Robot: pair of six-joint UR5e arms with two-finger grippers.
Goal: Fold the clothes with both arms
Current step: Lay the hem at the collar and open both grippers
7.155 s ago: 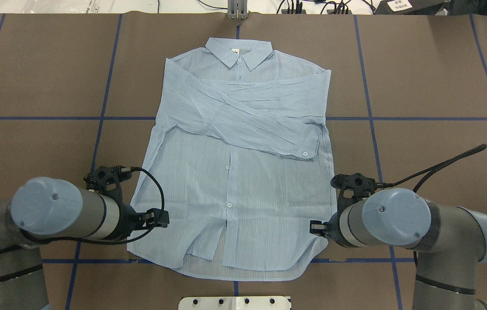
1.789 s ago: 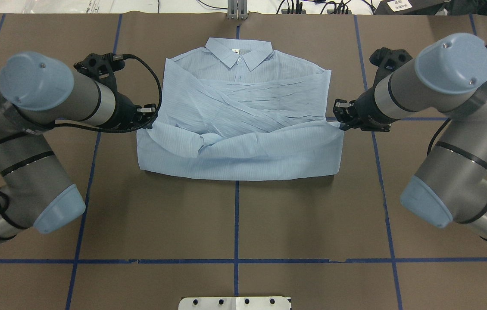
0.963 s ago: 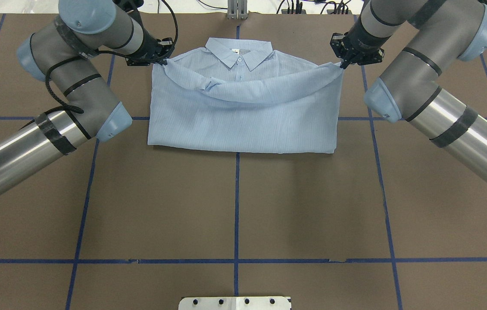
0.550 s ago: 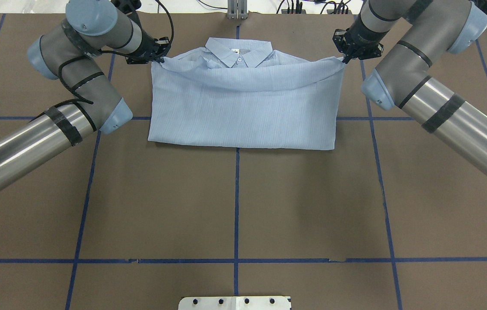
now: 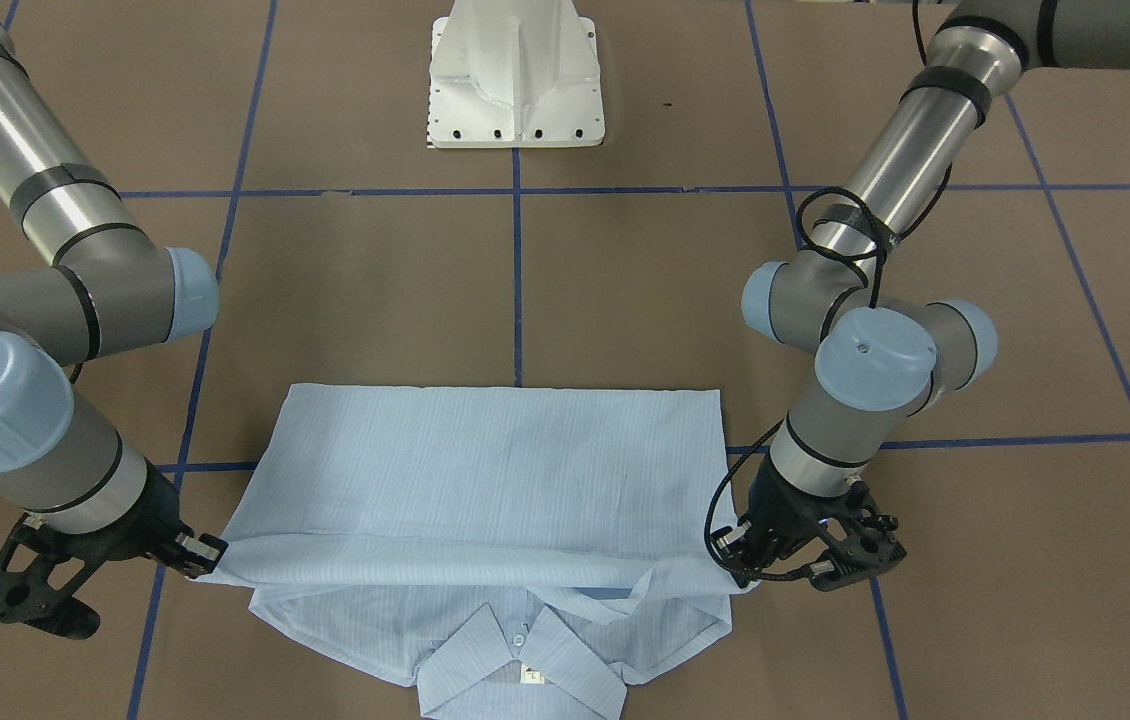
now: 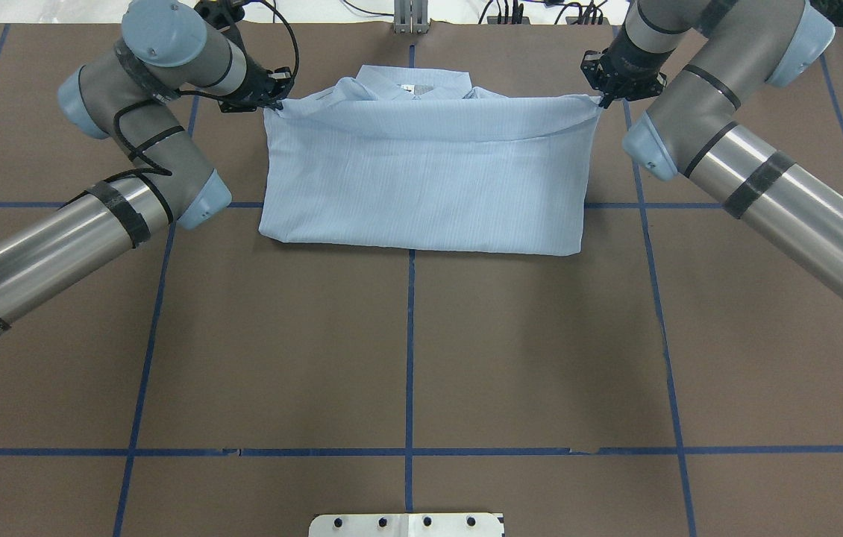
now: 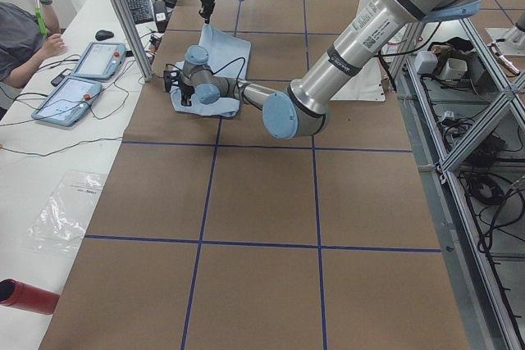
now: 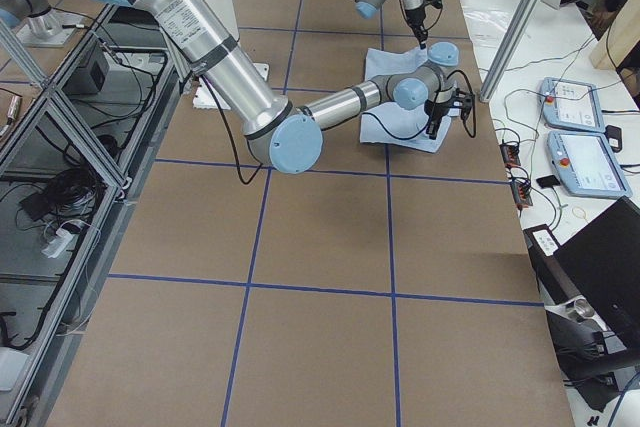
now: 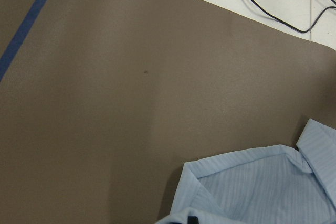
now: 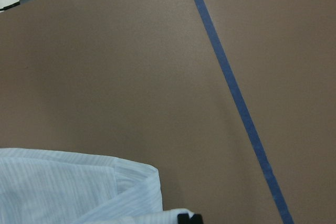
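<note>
Left jaws, right jaws each clamped on shirt (image 6: 421, 171) corner.

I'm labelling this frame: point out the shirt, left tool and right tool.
shirt (image 6: 421, 179): overhead exterior view, centre of folded panel.
left tool (image 6: 273, 101): overhead exterior view, between its fingertips.
right tool (image 6: 600, 100): overhead exterior view, between its fingertips.

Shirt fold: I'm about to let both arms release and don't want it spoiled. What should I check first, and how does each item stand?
1. Left gripper shut on a shirt corner: ok.
2. Right gripper shut on the other corner: ok.
3. Hem level between the two grippers: ok.
4. Hem laid down on the shirt: not ok; the front-facing view shows it raised, with shadow beneath.
5. Collar left uncovered: ok.
6. Near crease straight: ok.
</note>
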